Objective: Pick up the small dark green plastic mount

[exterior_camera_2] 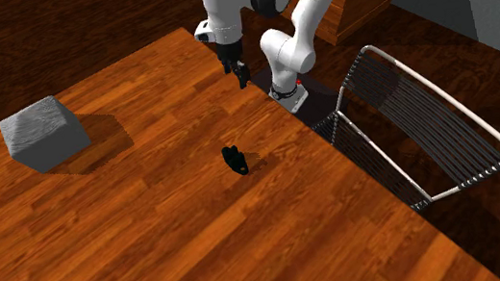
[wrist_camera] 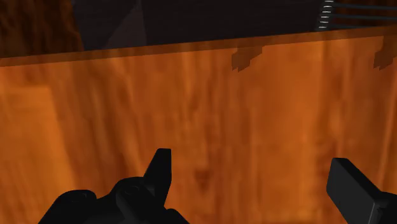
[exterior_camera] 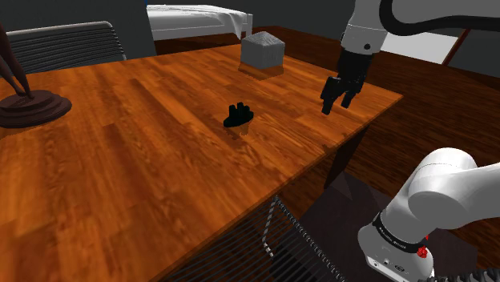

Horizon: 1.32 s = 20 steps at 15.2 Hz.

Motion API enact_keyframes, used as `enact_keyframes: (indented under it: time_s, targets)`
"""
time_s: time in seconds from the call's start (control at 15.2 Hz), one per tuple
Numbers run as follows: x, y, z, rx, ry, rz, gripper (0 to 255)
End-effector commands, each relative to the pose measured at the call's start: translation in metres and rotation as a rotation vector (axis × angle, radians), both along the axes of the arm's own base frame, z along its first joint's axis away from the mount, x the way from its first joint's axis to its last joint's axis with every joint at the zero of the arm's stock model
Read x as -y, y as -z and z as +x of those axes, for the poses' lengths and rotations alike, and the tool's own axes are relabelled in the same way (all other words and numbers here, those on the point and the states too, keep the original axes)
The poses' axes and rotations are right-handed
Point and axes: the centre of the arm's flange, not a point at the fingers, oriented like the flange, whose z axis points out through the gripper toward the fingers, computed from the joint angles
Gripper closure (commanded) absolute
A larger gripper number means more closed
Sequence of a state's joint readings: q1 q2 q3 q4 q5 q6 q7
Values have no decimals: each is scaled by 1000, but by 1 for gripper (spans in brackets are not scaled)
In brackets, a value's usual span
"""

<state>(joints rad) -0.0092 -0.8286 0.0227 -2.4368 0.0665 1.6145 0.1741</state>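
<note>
1. While held above the counter near its edge, the pincer is spread wide, with nothing gripped.
2. The small dark mount is seen lying mid-counter, well apart from it.

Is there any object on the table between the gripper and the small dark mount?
Nothing visible. Only bare table lies between the open gripper and the mount; the grey block stands off to the side.

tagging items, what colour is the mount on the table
The mount looks almost black with a faint green tint, clearest in the second exterior view.
</note>
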Motion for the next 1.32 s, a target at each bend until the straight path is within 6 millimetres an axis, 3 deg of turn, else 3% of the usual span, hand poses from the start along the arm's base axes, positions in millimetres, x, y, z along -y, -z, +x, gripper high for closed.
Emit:
enact_keyframes:
  time_s: [0.0, 1.25]
  targets:
    - [0, 0, 0, 0, 0, 0, 0]
    - [-183, -20, 178, -4, -37, -42, 0]
